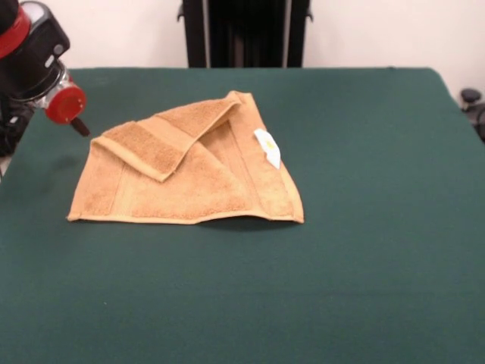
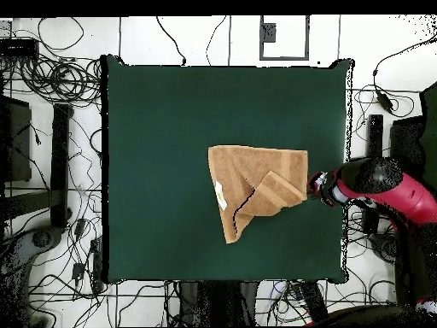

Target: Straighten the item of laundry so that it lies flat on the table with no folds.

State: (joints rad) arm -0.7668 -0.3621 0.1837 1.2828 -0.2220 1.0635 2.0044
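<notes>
Nearest the camera in the front view, it's bare green desk and nothing else, then the towel sitting about mid-desk, a little left of centre.

Left to right now: the gripper hangs at the left edge, just beside the towel's left corner. It's hard to say whether it touches the cloth, and I cannot tell if it's released or clenched (only a red collar and a dark tip show). Next, the folded flap, a banded end turned back over the towel's body. Then the peak at the far side, and on the right slope a small white tag.

The towel is still folded, so the job looks barely begun; I'd judge we're in the approach to a first grasp. The next move likely calls for pinching that flap's loose corner and drawing it outward, away from the body.

From the front its flat near edge runs left to right, and that seems the long axis as it lies; the folded shape tapers to a point aimed away from the camera.
</notes>
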